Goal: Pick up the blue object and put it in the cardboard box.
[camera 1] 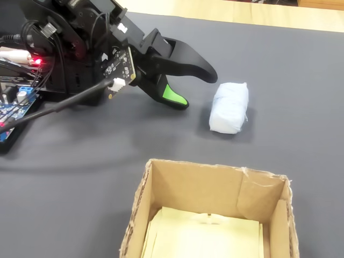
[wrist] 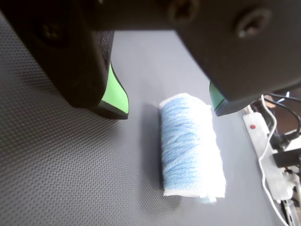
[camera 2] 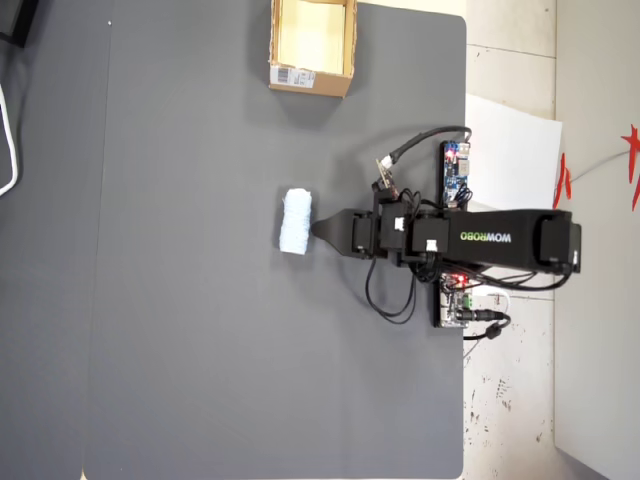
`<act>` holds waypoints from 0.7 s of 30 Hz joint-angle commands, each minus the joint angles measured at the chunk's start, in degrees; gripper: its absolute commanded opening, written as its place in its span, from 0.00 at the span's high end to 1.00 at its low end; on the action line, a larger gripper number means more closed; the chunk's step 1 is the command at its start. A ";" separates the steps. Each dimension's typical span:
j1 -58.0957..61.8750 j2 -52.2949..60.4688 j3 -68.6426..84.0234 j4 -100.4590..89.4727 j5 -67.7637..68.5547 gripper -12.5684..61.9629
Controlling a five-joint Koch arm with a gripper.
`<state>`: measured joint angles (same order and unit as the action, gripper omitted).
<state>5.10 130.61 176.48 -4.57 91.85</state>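
Blue object (camera 2: 296, 223) lies on its side on the dark grey mat (camera 2: 200, 350), near the middle in the overhead view, with the cardboard box (camera 2: 311, 79) well apart at its 12 o'clock, near the mat's far edge and mouth up. Gripper (camera 1: 199, 90) is spread and empty, its tips just short of the roll at its 3 o'clock in that view; the wrist view shows both green-padded jaws above the roll's upper end, not yet around it. Judgement: advance further and lower so the jaws straddle the roll's middle across its short width, then squeeze gently, since the soft roll will likely compress. Mat is finely textured and otherwise bare; pale floor, cables (camera 2: 390, 300) and circuit boards (camera 2: 455, 172) lie beyond its 3 o'clock edge.
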 commanded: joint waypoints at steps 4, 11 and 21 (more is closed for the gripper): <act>-0.18 5.01 -4.83 9.32 2.81 0.38; -0.26 3.43 -15.38 21.53 2.72 0.38; -0.18 -9.49 -35.07 36.04 -0.35 0.39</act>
<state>4.92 119.44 144.05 32.78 90.97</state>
